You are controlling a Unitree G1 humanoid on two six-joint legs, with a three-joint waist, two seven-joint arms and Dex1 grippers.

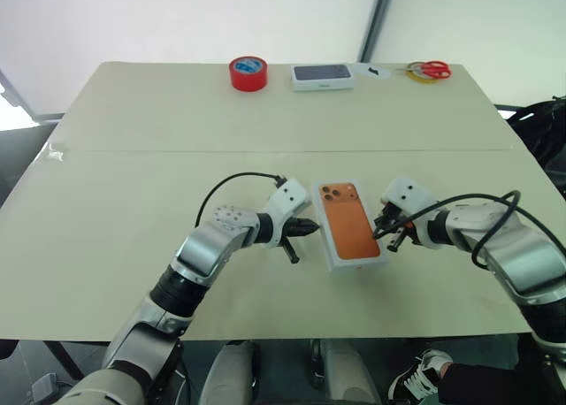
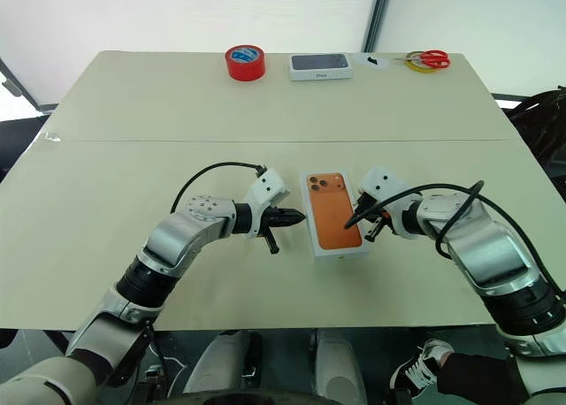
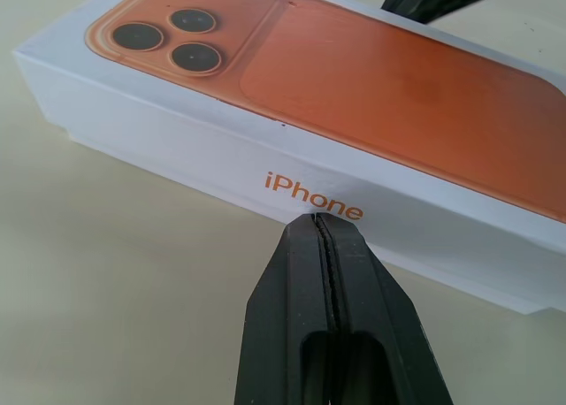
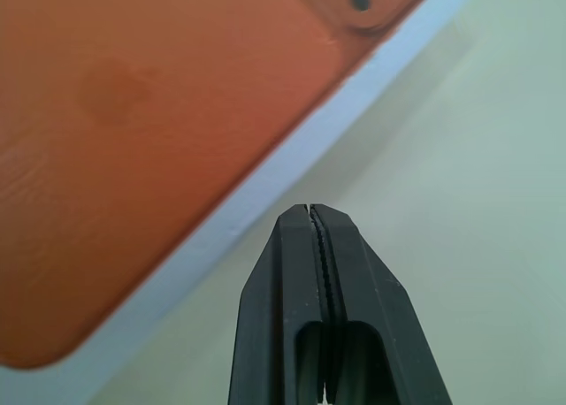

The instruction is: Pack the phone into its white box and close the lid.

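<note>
Currently the lid (image 1: pixel 351 224) is sitting closed over the white box, printed orange phone back facing up, near the front middle of the table (image 1: pixel 133 131). Neither the phone nor the tray beneath can be seen; the lid is covering them.

Taking the lid as landmark: the left gripper (image 1: pixel 309 229) is hovering just beside its left long side, fingers pressed together and holding nothing, the tips (image 3: pixel 320 224) pointing at the "iPhone" lettering on the side wall. The right gripper (image 1: pixel 382 231) is hanging at the lid's right edge, fingers likewise pressed together and empty; whether it is touching the lid cannot be told.

Well beyond the lid, along the table's far edge, are lying a red tape roll (image 1: pixel 248 72), a white box with a dark top (image 1: pixel 323 76) and red-handled scissors (image 1: pixel 430 70).
</note>
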